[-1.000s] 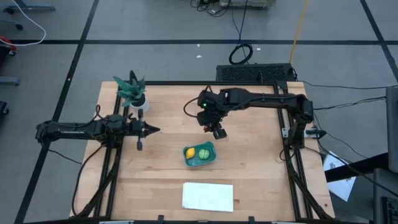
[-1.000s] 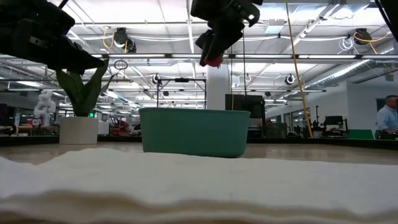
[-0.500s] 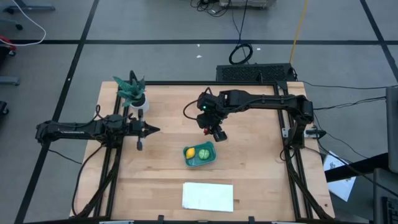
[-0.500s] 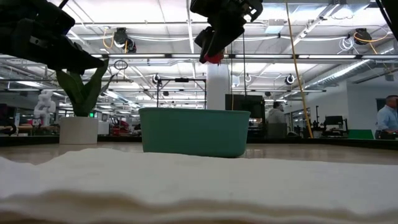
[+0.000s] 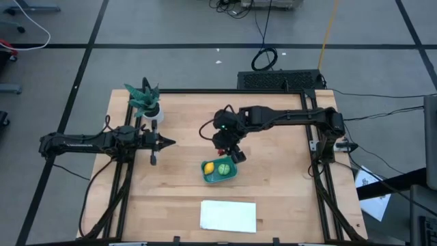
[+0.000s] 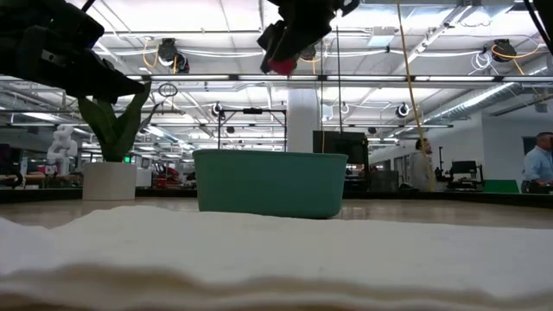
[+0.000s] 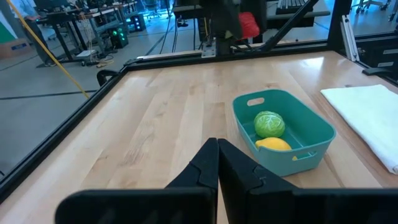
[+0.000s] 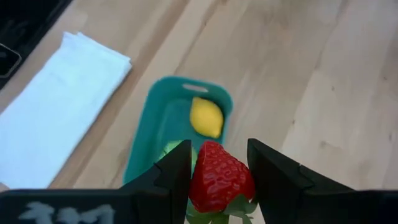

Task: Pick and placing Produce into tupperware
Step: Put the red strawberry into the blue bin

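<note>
The teal tupperware (image 5: 219, 169) stands on the table's middle, holding the yellow lemon (image 5: 207, 168) and the round green fruit (image 5: 222, 168); they also show in the left wrist view (image 7: 283, 127). My right gripper (image 5: 235, 154) hovers well above the tupperware's far right rim, shut on the red strawberry (image 8: 214, 175), which also shows in the low view (image 6: 278, 64). My left gripper (image 5: 164, 142) is shut and empty at the table's left, beside the potted plant. My right gripper pinches the strawberry's two sides (image 8: 200, 177) between its two fingers. The fingers (image 8: 176, 168) slant down from the table's far side. The strawberry is lifted clear, well above the tupperware's rim (image 6: 268, 155).
A teal potted plant in a white pot (image 5: 145, 101) stands at the far left corner. A folded white cloth (image 5: 228, 215) lies near the front edge. People show in the room beyond the table in the low view.
My right gripper has carried the strawberry toward the table's near edge and a little left, from beyond the tupperware to well above its far right rim. It has stayed shut on the strawberry.
</note>
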Tool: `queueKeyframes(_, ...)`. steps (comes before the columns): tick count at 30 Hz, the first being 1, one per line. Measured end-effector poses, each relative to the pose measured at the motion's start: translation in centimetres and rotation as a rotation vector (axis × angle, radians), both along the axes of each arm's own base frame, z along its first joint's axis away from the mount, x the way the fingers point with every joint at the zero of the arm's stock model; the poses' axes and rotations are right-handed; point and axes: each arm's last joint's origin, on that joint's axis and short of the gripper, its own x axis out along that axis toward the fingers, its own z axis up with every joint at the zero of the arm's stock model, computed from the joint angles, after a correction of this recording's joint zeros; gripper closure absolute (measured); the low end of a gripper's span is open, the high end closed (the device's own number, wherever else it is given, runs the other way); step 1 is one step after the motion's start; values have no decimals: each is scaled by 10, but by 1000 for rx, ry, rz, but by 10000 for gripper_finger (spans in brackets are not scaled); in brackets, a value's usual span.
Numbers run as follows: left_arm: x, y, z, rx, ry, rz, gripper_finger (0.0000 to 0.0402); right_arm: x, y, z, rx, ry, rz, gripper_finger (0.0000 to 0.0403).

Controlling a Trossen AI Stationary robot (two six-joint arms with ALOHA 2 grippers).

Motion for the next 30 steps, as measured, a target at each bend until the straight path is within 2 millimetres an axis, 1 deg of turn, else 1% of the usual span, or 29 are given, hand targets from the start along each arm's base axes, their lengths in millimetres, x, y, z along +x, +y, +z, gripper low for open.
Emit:
queueKeyframes(2, 0, 0, 0, 0, 0, 0, 396, 2, 4, 0, 3, -20, 5, 266)
queueKeyframes(6, 0, 0, 0, 0, 0, 0, 396, 5, 13, -11, 8, -42, 18, 266)
queueKeyframes(14, 0, 0, 0, 0, -1, 0, 396, 6, 22, -25, 27, -42, 16, 266)
queueKeyframes(20, 0, 0, 0, 0, 0, -1, 396, 6, 24, -25, 52, -48, 29, 266)
queueKeyframes(26, 0, 0, 0, 0, 0, -1, 396, 13, 28, -19, 77, -126, 5, 266)
queueKeyframes(28, 0, 0, 0, 0, 0, 0, 396, 17, 31, -20, 85, -158, 7, 266)
queueKeyframes(30, 0, 0, 0, 0, 0, -1, 396, 17, 34, -25, 86, -155, 12, 266)
